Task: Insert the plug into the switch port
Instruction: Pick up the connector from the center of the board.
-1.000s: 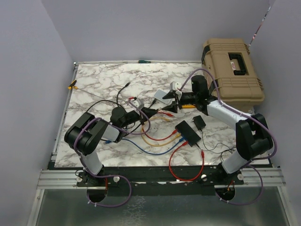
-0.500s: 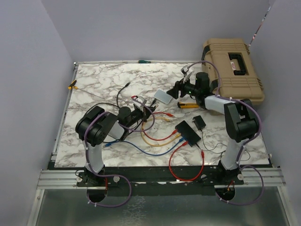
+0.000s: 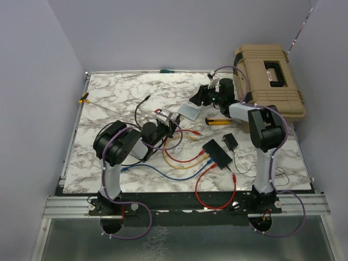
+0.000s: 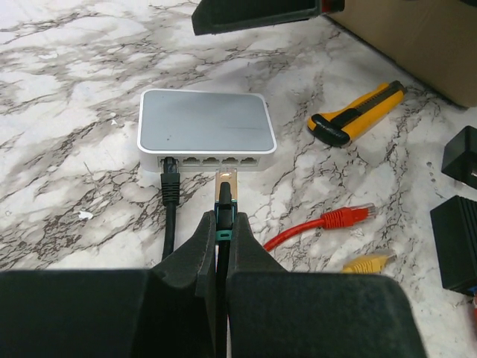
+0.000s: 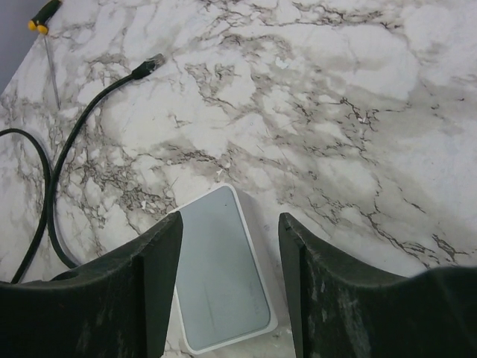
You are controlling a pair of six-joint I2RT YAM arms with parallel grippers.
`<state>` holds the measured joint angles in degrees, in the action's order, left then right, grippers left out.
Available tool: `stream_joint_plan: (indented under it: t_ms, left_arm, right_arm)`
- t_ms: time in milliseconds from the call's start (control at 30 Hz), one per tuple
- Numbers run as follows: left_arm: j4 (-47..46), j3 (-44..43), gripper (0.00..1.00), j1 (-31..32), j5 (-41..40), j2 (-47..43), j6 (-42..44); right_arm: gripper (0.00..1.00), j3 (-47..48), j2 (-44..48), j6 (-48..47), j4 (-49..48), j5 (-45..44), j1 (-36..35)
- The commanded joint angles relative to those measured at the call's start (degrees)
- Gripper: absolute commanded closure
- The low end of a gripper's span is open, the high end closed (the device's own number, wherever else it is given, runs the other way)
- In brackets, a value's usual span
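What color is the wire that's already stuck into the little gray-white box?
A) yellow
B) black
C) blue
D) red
B: in the left wrist view, a black cable is plugged into the leftmost socket of the gray-white box, while the red plug and the yellow plug lie loose, apart from it.

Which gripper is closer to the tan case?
Right. The right gripper hovers above the grey-white box, near the tan case; the left gripper, fingers shut on a plug, sits farther off on that box's other side.
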<state>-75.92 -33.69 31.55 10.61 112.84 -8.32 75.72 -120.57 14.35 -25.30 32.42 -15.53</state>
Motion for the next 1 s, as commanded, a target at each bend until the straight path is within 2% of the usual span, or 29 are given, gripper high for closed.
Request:
stream_joint_plan:
  t_ms: [0,300,467,633,967]
  left_arm:
    - [1.21,-1.69,1.00,1.15,-4.32,2.74,-1.53]
    - [1.15,-2.06,1.00,3.00,-10.09,5.08,-1.67]
    - [1.21,-2.91,1.00,3.81,-10.18,6.39,-1.70]
    - [1.26,-3.31,1.00,4.39,-12.56,6.98,-2.03]
    - [1.21,-3.89,1.00,5.14,-16.11,7.43,-1.43]
  right_arm:
    - [0.43,3.50,-4.35,4.17,4.02,0.26,-0.12]
    - [0.46,6.32,-9.80,7.02,3.93,6.71,-0.25]
    - [0.48,5.50,-10.75,7.33,3.41,10.14,-0.46]
    - [0.53,5.92,-12.49,6.88,3.77,14.04,-0.64]
    - [0.57,6.19,-13.62,7.11,2.35,16.27,-0.99]
